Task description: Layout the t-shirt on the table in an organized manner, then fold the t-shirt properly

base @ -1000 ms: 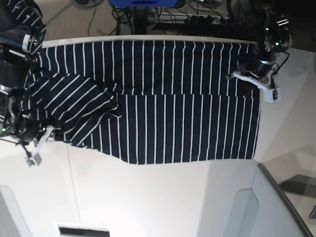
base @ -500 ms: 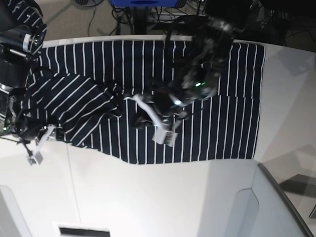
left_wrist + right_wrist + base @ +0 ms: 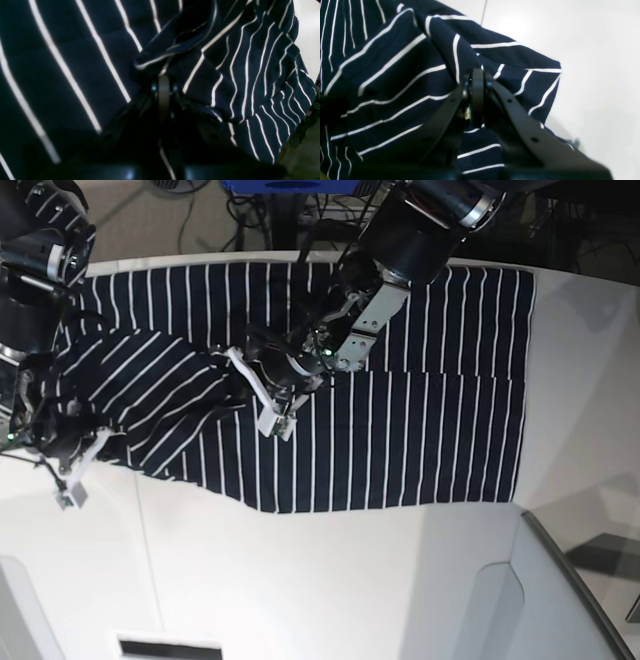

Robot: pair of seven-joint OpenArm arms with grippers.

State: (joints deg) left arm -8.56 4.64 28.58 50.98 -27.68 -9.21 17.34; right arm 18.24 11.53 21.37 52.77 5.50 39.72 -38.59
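The shirt [image 3: 400,390] is spread across the table [image 3: 330,580], bunched on one side. The left gripper [image 3: 262,392] sits mid-shirt, shut and pressing on the fabric I think, it's blurry. The right gripper [image 3: 75,465] pinches the sleeve edge, jaws closed on fabric. Only the base view shows the whole layout.

This looks like a robotics lab or test room. A large white table [image 3: 330,580] fills most of the base view, and beyond its far edge loose black cables [image 3: 210,215] trail across a plain grey floor [image 3: 150,225] beside a blue piece of equipment [image 3: 290,186] (cut off by the frame, so its kind is unclear).
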